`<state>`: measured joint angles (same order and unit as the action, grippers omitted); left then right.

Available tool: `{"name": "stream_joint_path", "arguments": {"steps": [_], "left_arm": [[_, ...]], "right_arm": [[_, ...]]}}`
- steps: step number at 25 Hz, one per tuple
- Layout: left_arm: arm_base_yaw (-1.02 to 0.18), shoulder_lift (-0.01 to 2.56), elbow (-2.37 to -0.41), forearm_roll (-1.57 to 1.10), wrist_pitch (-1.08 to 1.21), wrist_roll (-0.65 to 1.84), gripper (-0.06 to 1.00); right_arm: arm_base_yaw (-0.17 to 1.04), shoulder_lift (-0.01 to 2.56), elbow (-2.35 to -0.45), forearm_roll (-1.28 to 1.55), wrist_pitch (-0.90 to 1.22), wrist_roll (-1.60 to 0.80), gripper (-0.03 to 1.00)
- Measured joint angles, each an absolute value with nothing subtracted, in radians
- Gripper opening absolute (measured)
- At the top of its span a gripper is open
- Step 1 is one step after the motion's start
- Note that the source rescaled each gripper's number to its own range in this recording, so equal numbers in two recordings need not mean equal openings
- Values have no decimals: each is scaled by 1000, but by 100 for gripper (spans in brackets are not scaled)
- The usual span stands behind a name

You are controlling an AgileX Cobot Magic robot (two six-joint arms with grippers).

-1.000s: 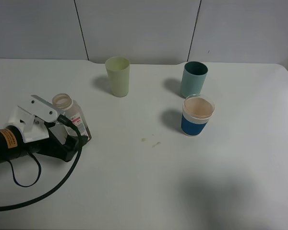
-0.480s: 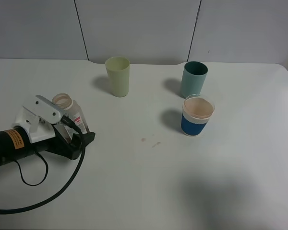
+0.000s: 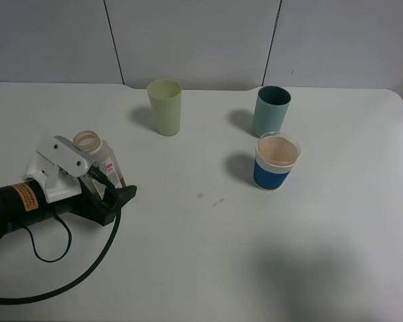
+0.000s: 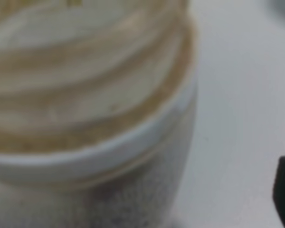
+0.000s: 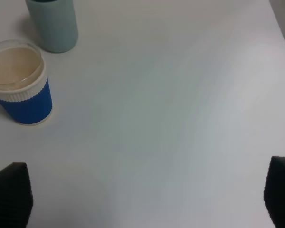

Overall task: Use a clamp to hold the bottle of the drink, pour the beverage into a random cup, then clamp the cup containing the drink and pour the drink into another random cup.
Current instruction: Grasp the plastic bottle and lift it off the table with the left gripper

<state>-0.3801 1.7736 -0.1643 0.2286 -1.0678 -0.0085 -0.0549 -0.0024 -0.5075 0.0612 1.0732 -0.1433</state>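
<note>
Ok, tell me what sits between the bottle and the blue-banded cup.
Exterior high view: only bare table between bottle and blue-banded cup, with small stains nearby.

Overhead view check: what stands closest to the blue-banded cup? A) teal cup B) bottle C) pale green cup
A: the teal cup stands just behind the blue-banded cup, while the pale green cup and the bottle sit far off to its left.

On the white table the small translucent plastic bottle stands left, the pale green plastic tumbler rear centre-left, and the tall teal plastic tumbler just behind the short blue-banded clear cup, right.
</note>
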Motion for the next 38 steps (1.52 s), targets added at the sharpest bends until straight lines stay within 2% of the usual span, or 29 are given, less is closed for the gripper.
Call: {"name": "stream_joint_path", "arguments": {"steps": [3,4,6,8,24,38], "left_arm": [[-380,1774,-164,231,-1078,-8,72],[-380,1774,-164,231,-1081,0,62],[-380,1774,-164,230,-1087,0,35],[-380,1774,-164,233,-1088,0,1],[-380,1774,-164,218,-1088,0,3],[-380,1779,-164,103,-1190,-153,3]], "right_arm": [[-55,-2,-508,61,1073,-143,92],[-55,-2,-508,61,1073,-143,92],[-55,-2,-508,61,1073,-143,92],[-55,-2,-508,61,1073,-143,92],[-55,-2,-508,61,1073,-143,92],[-55,-2,-508,61,1073,-143,92]]}}
